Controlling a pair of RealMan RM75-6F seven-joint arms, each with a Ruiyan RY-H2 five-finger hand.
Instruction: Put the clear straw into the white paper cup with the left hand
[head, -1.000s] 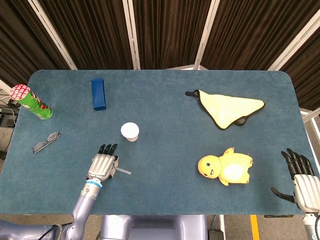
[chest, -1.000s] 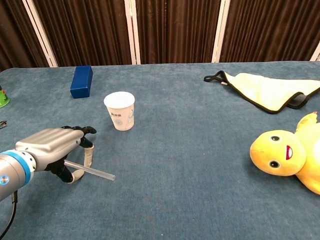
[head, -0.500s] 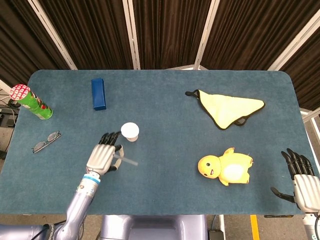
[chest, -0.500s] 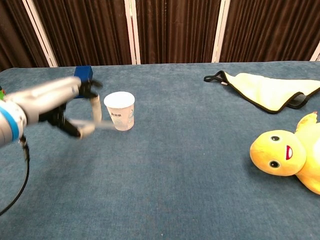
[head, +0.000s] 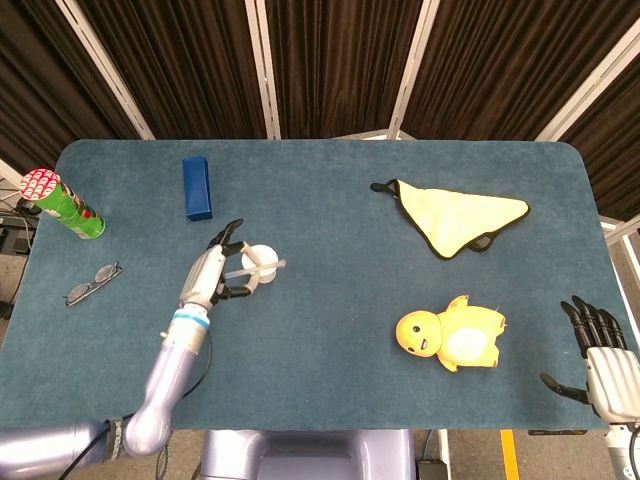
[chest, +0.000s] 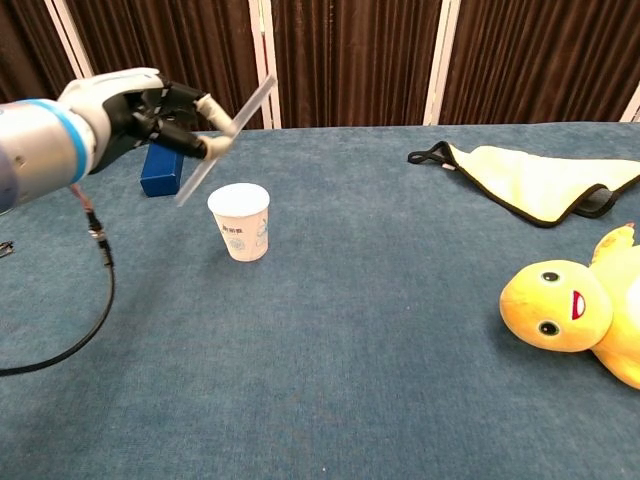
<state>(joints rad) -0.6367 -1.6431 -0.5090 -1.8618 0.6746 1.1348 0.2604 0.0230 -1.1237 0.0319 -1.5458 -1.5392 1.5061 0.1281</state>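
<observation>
The white paper cup (chest: 240, 221) stands upright on the blue table; in the head view the cup (head: 262, 263) is partly covered by the straw. My left hand (chest: 150, 112) is raised above and left of the cup and pinches the clear straw (chest: 226, 138), which slants with its lower end off to the left of the cup. From the head view the left hand (head: 213, 276) sits just left of the cup, with the straw (head: 256, 270) lying across it. My right hand (head: 603, 358) hangs off the table's right front corner, fingers spread and holding nothing.
A blue box (head: 196, 187) lies behind the cup. A green can (head: 62, 205) and glasses (head: 92, 284) are at the far left. A yellow cloth (head: 458, 217) and a yellow plush duck (head: 452, 334) lie on the right half of the table (head: 330, 370).
My left hand has lifted the straw off the table, risen and moved toward the cup. The straw now tilts steeply over the cup. The right hand has stayed still.
</observation>
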